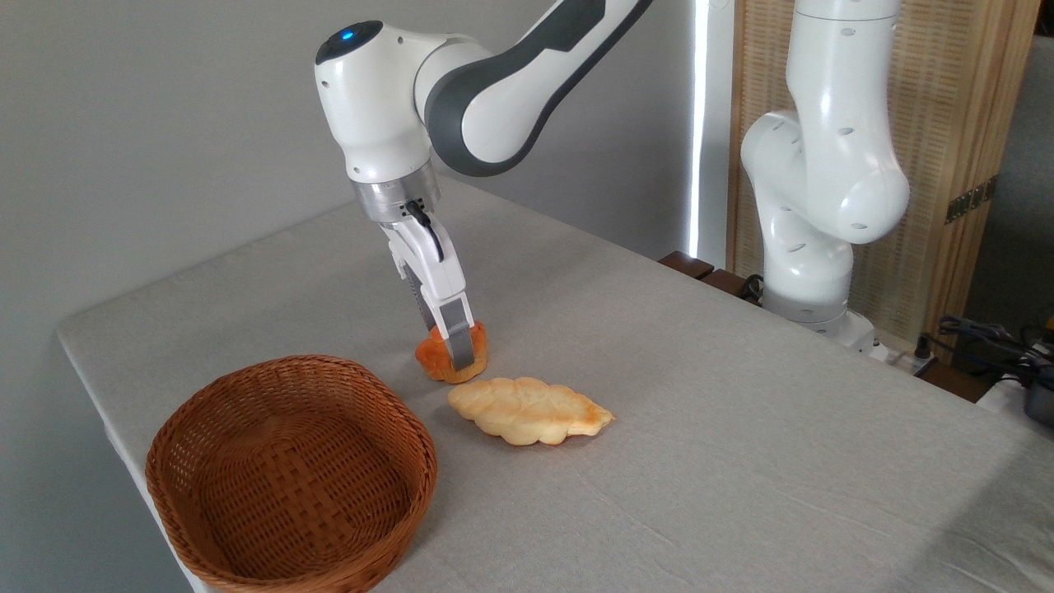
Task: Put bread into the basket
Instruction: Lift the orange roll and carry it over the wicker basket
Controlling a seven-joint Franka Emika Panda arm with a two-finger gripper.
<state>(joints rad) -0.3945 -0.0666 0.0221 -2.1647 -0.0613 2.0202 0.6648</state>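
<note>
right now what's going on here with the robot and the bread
A white Franka arm has its gripper down on the small orange bun, fingers straddling it on the table. Whether the fingers have closed on it is unclear. The wicker basket sits empty at front left, and a pale braided loaf lies untouched just in front of the bun.

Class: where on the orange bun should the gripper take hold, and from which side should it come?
Come from above and pinch the bun across its paler sides, under the lobed top. It sits upright and is small and round, so the gripper likely spans it.
</note>
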